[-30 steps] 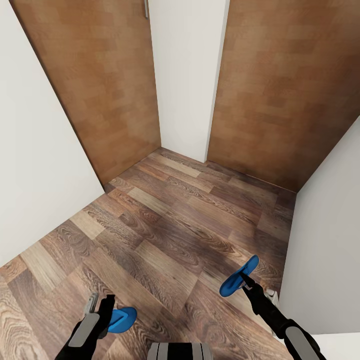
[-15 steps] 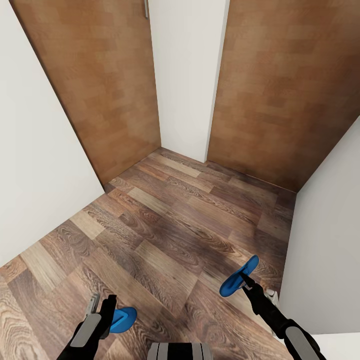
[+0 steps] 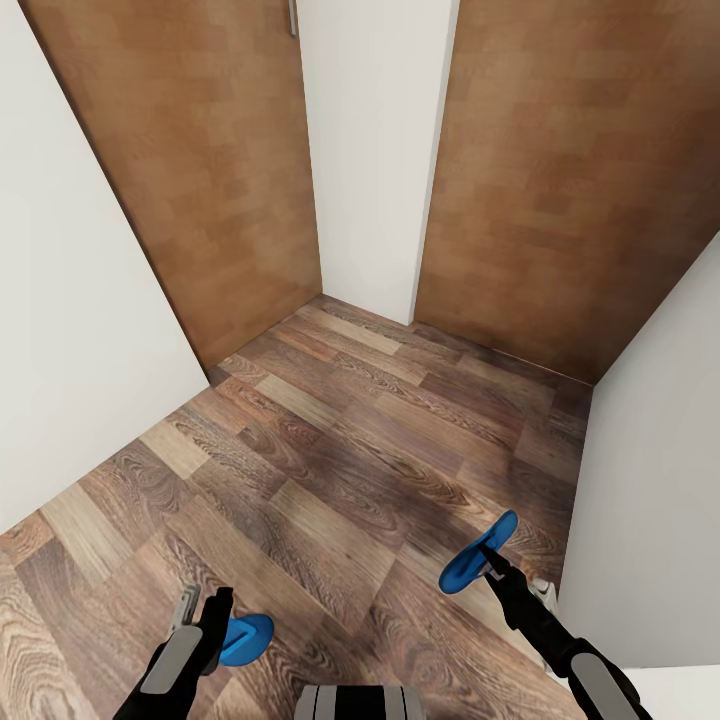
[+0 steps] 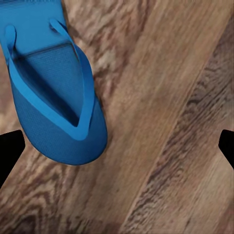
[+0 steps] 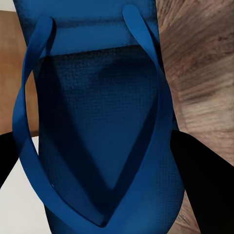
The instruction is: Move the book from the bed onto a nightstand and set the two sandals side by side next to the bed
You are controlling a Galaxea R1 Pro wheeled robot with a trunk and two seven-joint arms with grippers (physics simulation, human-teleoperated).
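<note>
One bright blue sandal lies flat on the wood floor just right of my left gripper. In the left wrist view that sandal sits off to one side, and the left gripper stands open, its black fingertips wide apart and touching nothing. My right gripper is shut on the second blue sandal and holds it tilted above the floor near the right wall. In the right wrist view this sandal spans the gap of the right gripper. The bed, book and nightstand are out of view.
Two plain brown wooden doors meet a white wall section in the corner ahead. White walls close in on both sides. Open wood-plank floor lies between them.
My left gripper has shifted very slightly beside the sandal on the floor. The right arm and its sandal have stayed put.
</note>
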